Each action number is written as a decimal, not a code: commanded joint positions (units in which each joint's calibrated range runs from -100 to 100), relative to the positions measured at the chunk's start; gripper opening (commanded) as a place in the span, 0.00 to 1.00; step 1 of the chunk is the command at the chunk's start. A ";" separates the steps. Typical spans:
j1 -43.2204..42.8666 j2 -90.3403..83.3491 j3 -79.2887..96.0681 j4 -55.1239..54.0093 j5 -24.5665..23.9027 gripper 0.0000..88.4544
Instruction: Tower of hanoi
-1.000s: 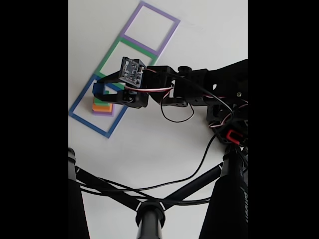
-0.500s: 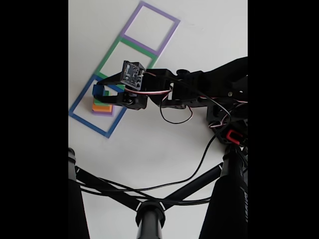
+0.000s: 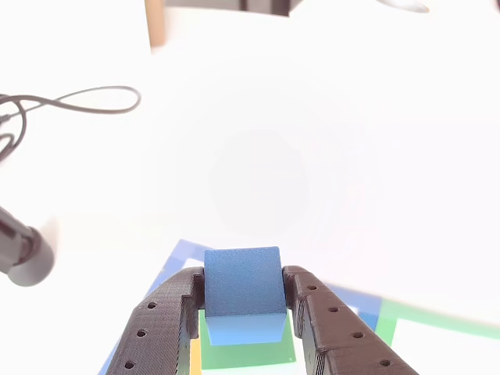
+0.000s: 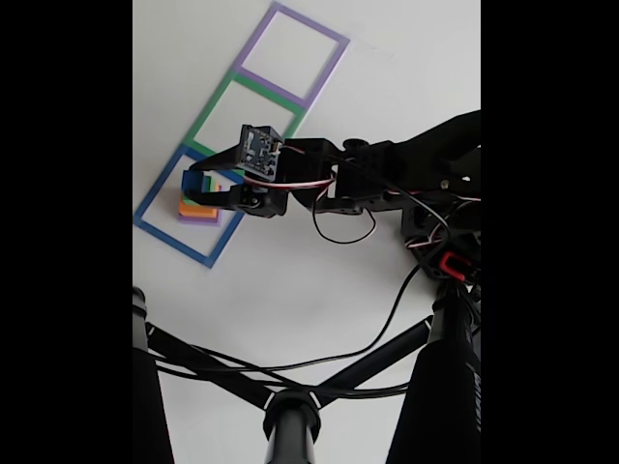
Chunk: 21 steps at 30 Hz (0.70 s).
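Note:
In the other view, my gripper [image 3: 244,280] is shut on the small blue cube [image 3: 242,297], one black finger on each side. A green block [image 3: 258,351] lies right under the cube, with an orange edge [image 3: 194,355] beside it; I cannot tell whether the cube touches the green block. In the fixed view, the gripper [image 4: 189,181] holds the blue cube [image 4: 191,180] over the stack, where the orange block [image 4: 198,206] sits on the purple slab [image 4: 199,218]. The stack stands inside the blue square outline [image 4: 155,205].
A green outline [image 4: 206,114] and a purple outline [image 4: 254,46] continue the row beyond the blue one. Black tripod legs [image 4: 290,416] and cables [image 4: 338,358] cross the lower fixed view. A cable loop [image 3: 94,100] and a black rounded part [image 3: 23,254] lie left in the other view.
The gripper, still shut on the blue cube, has shifted slightly over the stack, and the wrist has come lower in the fixed view.

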 commanded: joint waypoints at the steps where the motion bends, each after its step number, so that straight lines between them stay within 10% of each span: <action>1: -0.33 0.35 -0.18 -2.47 0.59 0.02; 21: 0.05 2.36 1.28 -5.46 0.59 0.16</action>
